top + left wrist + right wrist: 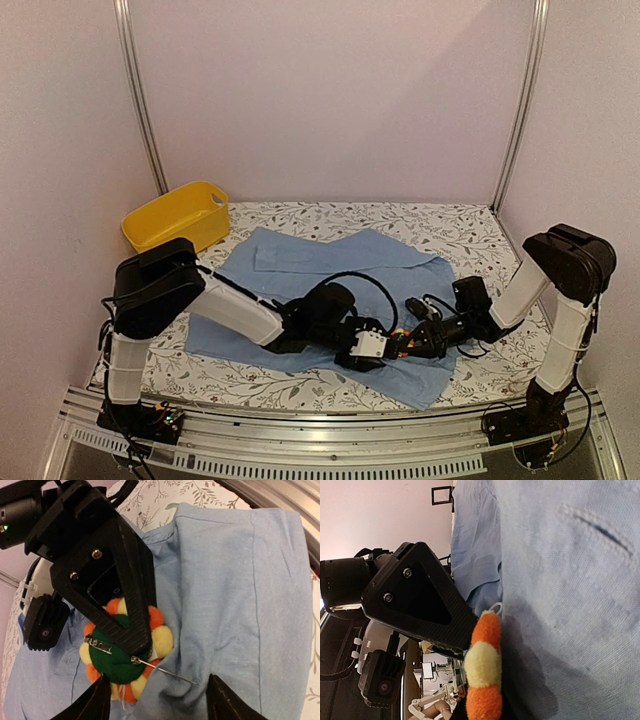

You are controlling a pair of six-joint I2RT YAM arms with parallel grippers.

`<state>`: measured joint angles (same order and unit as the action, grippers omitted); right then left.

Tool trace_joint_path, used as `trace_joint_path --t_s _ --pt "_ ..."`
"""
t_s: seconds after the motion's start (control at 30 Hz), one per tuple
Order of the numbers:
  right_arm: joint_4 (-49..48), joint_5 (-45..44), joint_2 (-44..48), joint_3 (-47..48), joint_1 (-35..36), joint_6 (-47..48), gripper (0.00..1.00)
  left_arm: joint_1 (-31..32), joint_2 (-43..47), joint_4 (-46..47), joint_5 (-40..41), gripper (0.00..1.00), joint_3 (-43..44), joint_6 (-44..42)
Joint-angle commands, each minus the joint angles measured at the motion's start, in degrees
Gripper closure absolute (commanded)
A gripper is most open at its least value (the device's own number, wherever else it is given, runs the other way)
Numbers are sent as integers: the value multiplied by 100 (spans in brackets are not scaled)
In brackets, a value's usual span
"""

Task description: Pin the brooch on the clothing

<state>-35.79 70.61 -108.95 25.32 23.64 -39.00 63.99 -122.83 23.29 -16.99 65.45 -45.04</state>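
Step in hand looks like getting the needle into the cloth. The right claw [136,642] is clenched on the brooch [112,664], with one finger flat across its green back, lower left of the left wrist view. The pin [170,672] is swung open and points toward the lower right. Its tip is either on the shirt [240,595] or just shy of it, can't tell which. The left claw [160,702] is released, with its fingertips spread wide along the bottom edge, either side of a raised fold, and as far as I can see it's gripping nothing.

My take: pinch that fold with the left claw first so the cloth is taut and lifted off the counter [450,225]. Otherwise the needle probably just shoves the fabric along. Then feed the pin in shallow, nearly flat to the cloth, so it goes in and comes back out through the top layer only. The brooch looks soft, so I'd keep the grip firm or it'll likely twist as the tip bites.
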Motion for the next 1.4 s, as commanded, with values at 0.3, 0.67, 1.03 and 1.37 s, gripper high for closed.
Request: trace_joint_path --t_s 0.3,0.67,1.03,1.37 --pt "966 -654 -372 -52 150 316 100 98 721 -451 -492 33 -206 -398" --pt "1052 -661 -342 -36 150 380 100 44 540 -232 241 56 -129 -777" --pt "1080 -706 -260 -27 150 387 100 32 212 -40 28 49 -22 -1045" --pt "1063 -724 -241 -11 150 367 100 42 53 420 -348 42 19 -719"
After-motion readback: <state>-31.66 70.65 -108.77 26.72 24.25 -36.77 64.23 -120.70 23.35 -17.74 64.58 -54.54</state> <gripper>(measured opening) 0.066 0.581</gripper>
